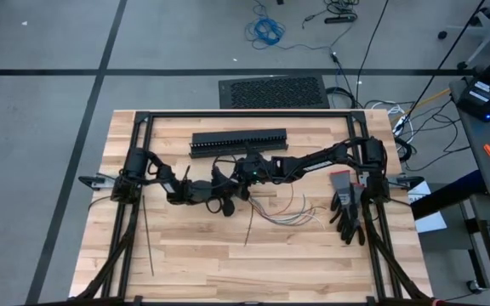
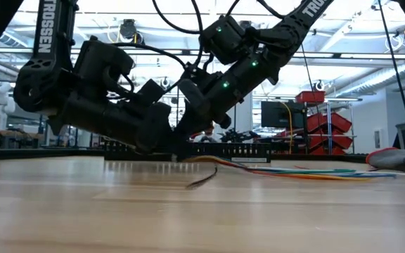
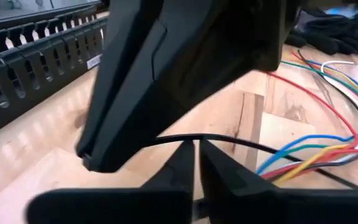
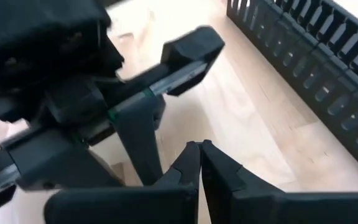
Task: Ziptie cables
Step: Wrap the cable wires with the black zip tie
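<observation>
Wood, pale and banded in butcher-block strips, makes the table (image 1: 202, 255), and nearest the front edge one thin dark ziptie lies loose at the left, another slanting just short of the cables (image 1: 292, 212); those cables, a splayed fan of thin red, orange, blue, green and white wires, run with their long axis across the table, their gathered end toward the centre; the left gripper (image 3: 196, 163) sits low beside that gathered end with its jaws together, apparently pinching a thin black strand (image 3: 229, 142), probably a ziptie, that arcs across the wood toward the wires, though the contact itself is hard to make out; the right gripper (image 4: 199, 163) meets it from the opposite side, jaws together, nothing visibly held; both are about equally near the bundle, so the coming move likely turns on leading that strand around the wires across their length; farther back stands a long black slotted duct (image 1: 239, 143), rigid and comb-like; a pair of dark gloves (image 1: 347, 212) lies off right.
</observation>
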You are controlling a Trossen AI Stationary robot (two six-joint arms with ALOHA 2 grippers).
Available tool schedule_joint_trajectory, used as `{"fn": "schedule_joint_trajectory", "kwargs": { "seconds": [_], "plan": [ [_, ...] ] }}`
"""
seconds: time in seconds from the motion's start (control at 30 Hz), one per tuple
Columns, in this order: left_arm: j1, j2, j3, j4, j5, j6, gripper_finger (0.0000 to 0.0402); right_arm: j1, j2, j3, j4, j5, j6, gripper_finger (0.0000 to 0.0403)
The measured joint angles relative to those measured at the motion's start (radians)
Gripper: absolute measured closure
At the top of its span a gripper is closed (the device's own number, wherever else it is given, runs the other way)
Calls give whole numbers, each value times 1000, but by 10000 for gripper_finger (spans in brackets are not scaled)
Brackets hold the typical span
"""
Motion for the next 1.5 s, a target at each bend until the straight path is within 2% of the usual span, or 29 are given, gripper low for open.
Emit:
{"fn": "schedule_joint_trajectory", "kwargs": {
  "seconds": [0.07,0.37,0.57,0.73,0.93,1.0,1.3,1.5],
  "plan": [
    [-2,0,0,13,-14,0,397,2,0,0,-3,0,3,403],
    [1,0,0,20,-19,-11,391,11,0,0,25,2,2,403],
    [1,-1,0,-70,-20,-60,391,10,-8,0,11,2,-7,403],
    [1,-3,0,-84,-22,-82,391,13,-30,0,-91,41,-11,402],
    [1,-3,0,-87,-22,-82,391,47,-87,0,-172,203,-47,402],
    [1,-3,1,-96,-22,-85,391,54,-104,0,-209,226,-49,402],
    [-47,-7,1,-123,11,-155,391,63,-132,1,-466,232,34,402],
    [-89,-73,-2,-135,34,-168,391,60,-132,0,-564,216,60,402]
  ]
}}
